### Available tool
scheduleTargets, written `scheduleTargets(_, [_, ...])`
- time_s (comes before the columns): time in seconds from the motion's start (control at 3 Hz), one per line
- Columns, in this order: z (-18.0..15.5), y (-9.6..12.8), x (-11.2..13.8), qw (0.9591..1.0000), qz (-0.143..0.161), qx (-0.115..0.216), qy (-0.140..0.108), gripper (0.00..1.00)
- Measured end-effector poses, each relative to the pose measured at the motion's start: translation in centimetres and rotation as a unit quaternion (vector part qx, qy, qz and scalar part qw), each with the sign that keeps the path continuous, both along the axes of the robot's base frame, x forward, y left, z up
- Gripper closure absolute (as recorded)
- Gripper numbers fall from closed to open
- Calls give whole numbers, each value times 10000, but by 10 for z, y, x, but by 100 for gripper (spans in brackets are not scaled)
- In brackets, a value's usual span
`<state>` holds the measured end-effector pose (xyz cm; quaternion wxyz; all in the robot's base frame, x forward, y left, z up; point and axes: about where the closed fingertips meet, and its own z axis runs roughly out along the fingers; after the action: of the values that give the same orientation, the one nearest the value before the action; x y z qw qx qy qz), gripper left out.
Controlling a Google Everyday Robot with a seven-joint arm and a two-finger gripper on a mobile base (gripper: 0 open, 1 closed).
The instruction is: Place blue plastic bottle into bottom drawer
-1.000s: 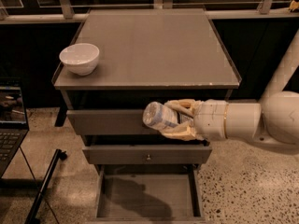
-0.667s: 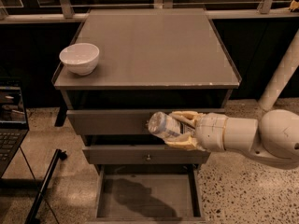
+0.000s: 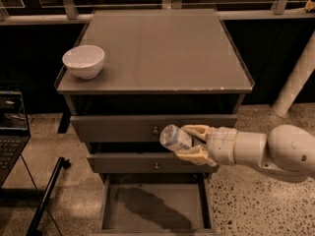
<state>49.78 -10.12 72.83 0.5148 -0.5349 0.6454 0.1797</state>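
My gripper (image 3: 189, 142) is shut on the blue plastic bottle (image 3: 174, 137), a small clear pale-blue bottle held lying sideways, its end pointing left. It hangs in front of the two upper drawers, above the pulled-out bottom drawer (image 3: 155, 206), a shallow grey tray whose floor holds nothing but a dark shadow. My white arm (image 3: 266, 151) comes in from the right.
A white bowl (image 3: 83, 61) stands at the left front of the grey cabinet top (image 3: 162, 48). The top drawer (image 3: 118, 128) and the middle drawer (image 3: 133, 163) are shut. A laptop (image 3: 11, 132) stands at the left, a black rod (image 3: 47, 198) leans on the floor, and a white post (image 3: 298, 80) rises at the right.
My gripper has moved down and slightly right with the bottle, from in front of the top drawer to between the top and middle drawers.
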Motion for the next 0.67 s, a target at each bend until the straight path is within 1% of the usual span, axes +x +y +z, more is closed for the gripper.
scheduleTargets(0.33, [-33, -9, 3, 9994, -284, 89, 201, 100])
scheduleTargets(0.67, [-98, -28, 9, 9958, -732, 307, 466, 100])
